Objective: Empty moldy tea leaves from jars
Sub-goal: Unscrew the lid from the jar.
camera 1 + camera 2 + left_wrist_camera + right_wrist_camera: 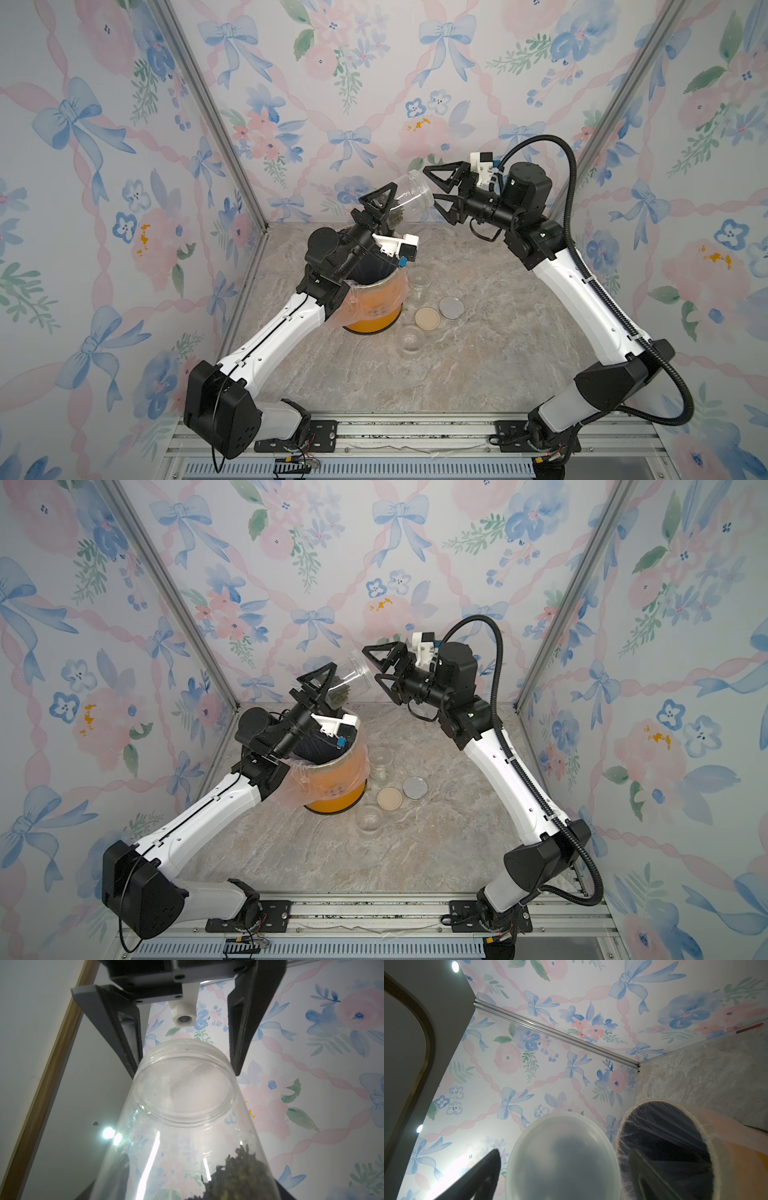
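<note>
- L gripper (384,203): you've got its jaws clamped on the body of the held jar (405,193). The jar is tilted, base end low, up in the air over the bin (374,311).
- tea leaves (397,216): dark clump inside the held jar, sitting at the low base end. In left wrist view (239,1174) it hugs one side of the wall.
- Jar's raised top end looks capped by a translucent lid (562,1157) and points at your R gripper (430,185).
- R gripper: jaws spread wide, one finger each side of that lid end. Can't tell if the tips touch it.
- Bin: orange w/ clear plastic liner, stands on the table (478,353).
- Just beside the bin: empty jar (419,282) and second empty jar (411,340), both upright and open.
- Between them, lying flat: beige lid (427,318) and silver lid (451,307), side by side.
</note>
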Robot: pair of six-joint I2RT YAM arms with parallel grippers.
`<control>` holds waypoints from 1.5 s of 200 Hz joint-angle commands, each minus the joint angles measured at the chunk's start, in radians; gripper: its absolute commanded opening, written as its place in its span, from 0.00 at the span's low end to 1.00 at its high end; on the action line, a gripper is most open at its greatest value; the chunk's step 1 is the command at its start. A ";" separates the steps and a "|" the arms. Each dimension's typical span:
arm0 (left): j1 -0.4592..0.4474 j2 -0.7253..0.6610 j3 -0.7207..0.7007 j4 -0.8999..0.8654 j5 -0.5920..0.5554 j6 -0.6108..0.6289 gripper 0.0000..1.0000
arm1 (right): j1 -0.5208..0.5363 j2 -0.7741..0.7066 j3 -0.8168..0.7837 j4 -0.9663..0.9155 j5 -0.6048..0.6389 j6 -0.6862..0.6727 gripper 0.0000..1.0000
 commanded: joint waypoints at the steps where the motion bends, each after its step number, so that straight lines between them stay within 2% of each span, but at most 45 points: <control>1: 0.004 -0.003 0.017 0.050 -0.020 -0.033 0.22 | 0.019 -0.009 0.001 0.039 0.011 0.008 0.96; 60: 0.003 0.002 0.016 0.058 -0.020 -0.041 0.22 | 0.057 0.041 0.056 0.003 0.023 -0.012 0.96; 136: 0.001 0.006 0.012 0.060 -0.025 -0.038 0.21 | 0.055 0.055 0.101 -0.041 0.061 -0.068 0.97; 244: 0.001 0.008 0.019 0.065 -0.022 -0.049 0.21 | 0.063 0.054 0.085 0.003 0.037 -0.037 0.96; 277: 0.001 0.008 0.019 0.065 -0.023 -0.052 0.21 | 0.061 0.081 0.088 0.010 0.037 -0.033 1.00; 300: -0.002 0.010 0.020 0.065 -0.021 -0.053 0.21 | 0.062 0.077 0.073 0.028 0.034 -0.019 0.94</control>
